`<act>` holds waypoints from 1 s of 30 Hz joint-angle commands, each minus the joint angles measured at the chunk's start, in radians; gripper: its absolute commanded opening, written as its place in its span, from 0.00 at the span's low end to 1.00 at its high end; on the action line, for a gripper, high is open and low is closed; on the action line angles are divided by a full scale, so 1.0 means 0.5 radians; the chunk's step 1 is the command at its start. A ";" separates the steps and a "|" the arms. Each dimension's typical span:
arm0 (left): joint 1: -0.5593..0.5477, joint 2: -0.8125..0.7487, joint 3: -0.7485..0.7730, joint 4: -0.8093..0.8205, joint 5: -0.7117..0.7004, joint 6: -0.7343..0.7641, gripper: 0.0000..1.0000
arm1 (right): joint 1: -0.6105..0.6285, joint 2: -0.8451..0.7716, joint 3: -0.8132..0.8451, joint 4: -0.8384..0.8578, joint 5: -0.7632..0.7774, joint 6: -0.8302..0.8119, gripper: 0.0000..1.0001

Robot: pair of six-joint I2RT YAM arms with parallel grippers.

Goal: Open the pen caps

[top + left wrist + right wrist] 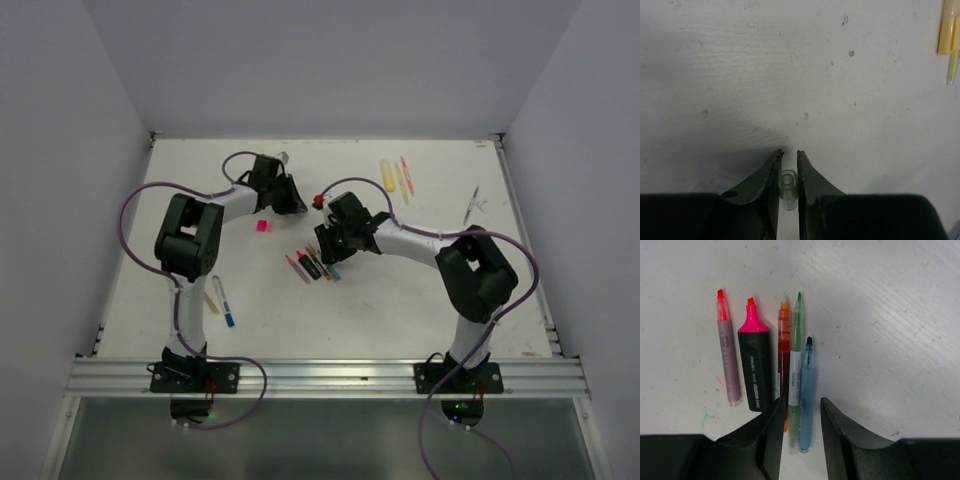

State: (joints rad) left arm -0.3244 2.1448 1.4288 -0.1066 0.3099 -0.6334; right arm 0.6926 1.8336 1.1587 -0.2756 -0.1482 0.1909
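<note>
My left gripper (789, 153) is shut on a pale clear pen cap (787, 186), held between the fingers just above the bare table; in the top view it (290, 198) is at the back left of centre. My right gripper (800, 403) is open and hovers over a row of uncapped pens (311, 265): a grey-pink pen (728, 360), a pink-and-black highlighter (755, 371), an orange pen (784, 340), a green pen (796, 360) and a blue pen (806, 390). The green and blue pens lie between its jaws. A pink cap (262, 226) lies on the table.
Yellow and pink pens (396, 177) lie at the back right; a yellow highlighter (947, 27) shows in the left wrist view. A grey pen (474, 205) lies far right. A blue pen (224, 302) and a yellowish pen (211, 302) lie near the left arm.
</note>
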 commanded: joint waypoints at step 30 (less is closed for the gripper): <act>0.115 -0.117 -0.115 0.014 0.000 0.070 0.39 | -0.284 0.956 1.419 -0.277 0.033 0.069 0.40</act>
State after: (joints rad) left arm -0.2852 2.1212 1.3945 -0.0872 0.3260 -0.6319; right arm 0.5556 2.2791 1.8107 -0.4129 -0.1013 0.2413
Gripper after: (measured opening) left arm 0.382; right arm 0.396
